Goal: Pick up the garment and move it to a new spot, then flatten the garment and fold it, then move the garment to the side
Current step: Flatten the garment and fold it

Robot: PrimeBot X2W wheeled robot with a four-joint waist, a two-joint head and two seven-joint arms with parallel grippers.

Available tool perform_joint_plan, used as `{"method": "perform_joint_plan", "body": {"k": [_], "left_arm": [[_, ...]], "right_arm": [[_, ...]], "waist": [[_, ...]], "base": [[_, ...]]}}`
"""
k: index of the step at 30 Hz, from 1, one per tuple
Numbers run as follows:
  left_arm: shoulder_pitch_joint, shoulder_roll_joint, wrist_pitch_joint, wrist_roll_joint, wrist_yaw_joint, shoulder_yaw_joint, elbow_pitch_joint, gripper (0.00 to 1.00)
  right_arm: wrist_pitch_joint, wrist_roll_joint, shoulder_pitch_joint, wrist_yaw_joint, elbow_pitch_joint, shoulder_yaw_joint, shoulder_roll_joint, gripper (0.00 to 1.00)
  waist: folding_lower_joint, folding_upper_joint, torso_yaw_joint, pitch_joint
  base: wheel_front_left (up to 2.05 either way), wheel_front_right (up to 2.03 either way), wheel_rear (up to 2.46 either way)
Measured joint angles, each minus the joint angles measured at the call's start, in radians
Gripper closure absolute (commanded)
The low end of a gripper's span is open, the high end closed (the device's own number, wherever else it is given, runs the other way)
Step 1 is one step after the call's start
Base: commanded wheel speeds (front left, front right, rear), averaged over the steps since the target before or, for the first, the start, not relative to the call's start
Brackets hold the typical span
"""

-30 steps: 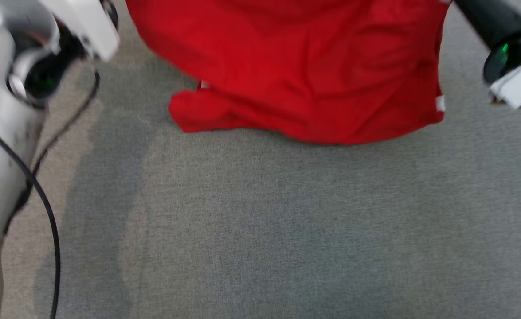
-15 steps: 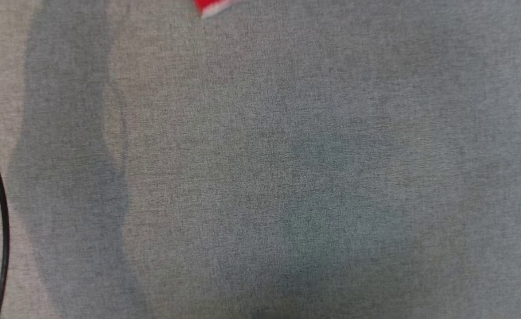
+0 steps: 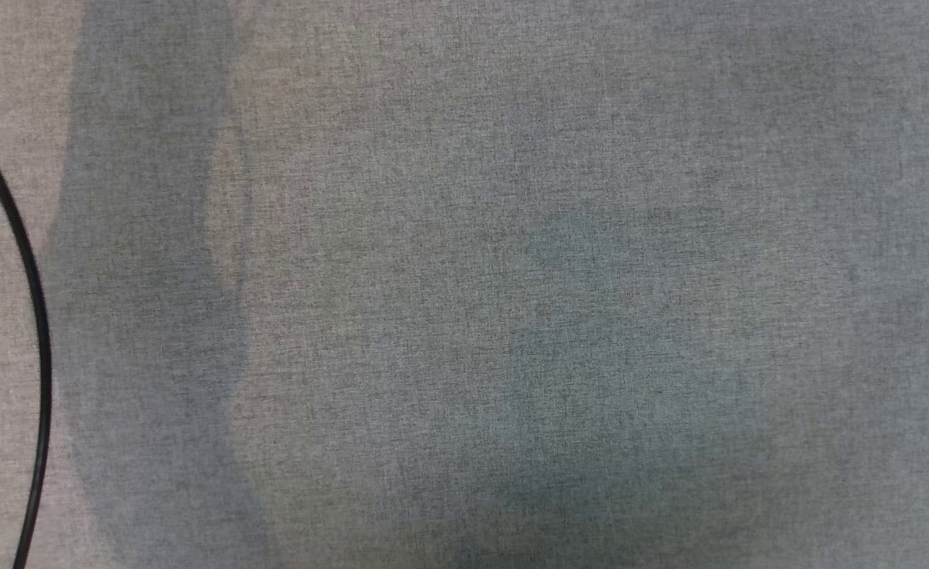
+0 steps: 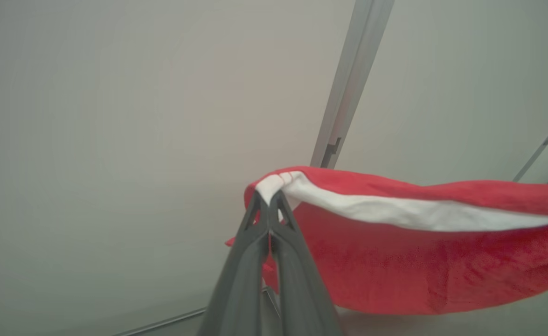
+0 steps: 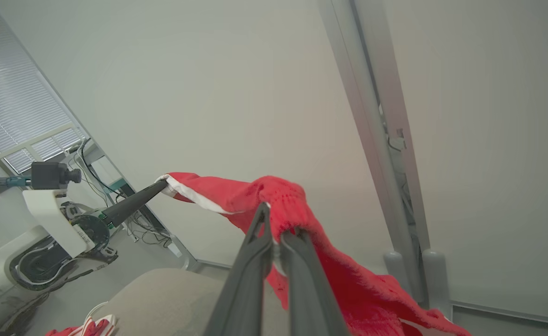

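Evenly now: left gripper (image 4: 270,198) and right gripper (image 5: 276,224) both pinch the garment (image 4: 418,261); I'd lower it taut onto the surface (image 3: 511,276).

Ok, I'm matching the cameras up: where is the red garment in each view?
Head view: grey surface, black cable at left.
Left wrist view: garment centre to right, pinched by left gripper.
Right wrist view: garment centre to lower right, in right gripper.
Shared landmark: left gripper on the white trim.
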Motion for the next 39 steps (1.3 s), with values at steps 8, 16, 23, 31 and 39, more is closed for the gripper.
{"method": "perform_joint_plan", "body": {"k": [8,16,23,31,39], "left_arm": [[0.186,0.112,0.164,-0.143,0.0,-0.174,-0.147,1.0],[0.37,0.222,0.301,-0.244,0.0,-0.333,-0.267,1.0],[0.573,0.313,0.345,-0.352,0.0,-0.399,-0.368,1.0],[0.801,0.396,0.352,-0.481,0.0,-0.42,-0.495,1.0],[1.049,0.518,0.3,-0.577,0.026,-0.426,-0.736,1.0]], "right_arm": [[0.139,0.061,0.142,0.0,-0.042,0.125,-0.056,1.0],[0.157,0.085,0.297,0.0,-0.114,0.186,-0.065,1.0],[0.191,0.133,0.487,0.0,-0.142,0.239,-0.079,1.0],[0.211,0.178,0.706,0.0,-0.154,0.254,-0.1,1.0],[0.116,0.113,0.9,0.0,-0.237,0.266,-0.142,1.0]], "waist": [[0.0,0.0,0.008,-0.027],[0.0,0.0,0.005,-0.121],[0.0,0.0,0.002,-0.266],[0.0,0.0,0.008,-0.45],[0.0,0.0,0.0,-0.589]], "base": [[0.0,0.0,0.0],[0.0,0.0,0.0],[0.0,0.0,0.0],[0.0,0.0,0.0],[0.0,0.0,0.0]]}}
